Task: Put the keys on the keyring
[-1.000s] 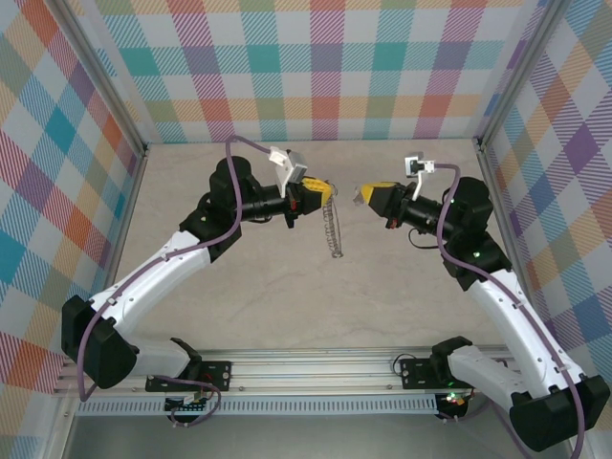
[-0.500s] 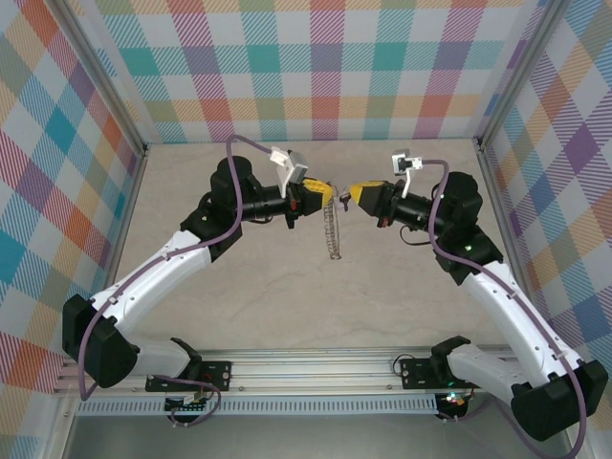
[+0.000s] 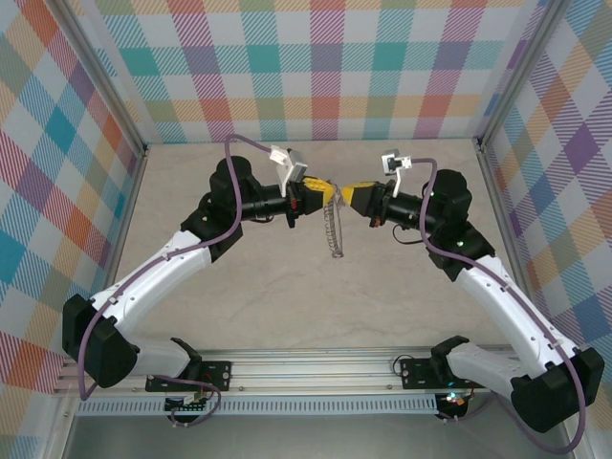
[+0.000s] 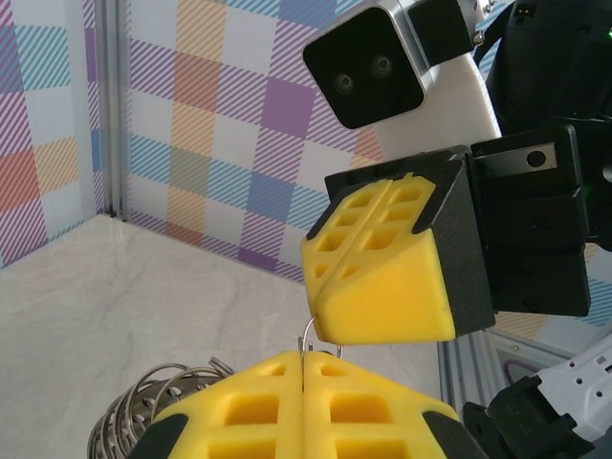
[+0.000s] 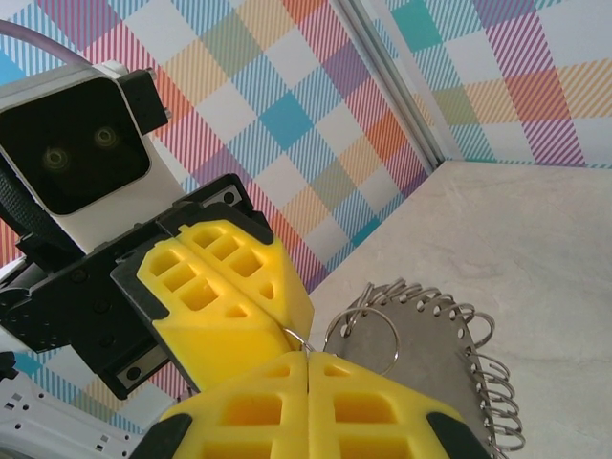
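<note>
Both arms reach inward, tips almost touching above the table. Left gripper [image 3: 326, 195] is clamped on the dangling keyring [image 3: 332, 234], right gripper [image 3: 346, 197] is pinched closed.

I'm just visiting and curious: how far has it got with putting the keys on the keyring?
Done: the keyring hangs from the shut left fingers. In hand: the shut right fingers sit tip to tip with them, at a thin wire loop poking out between. Left: the threading itself; I can't make out a key on the chain or in either grip.
</note>
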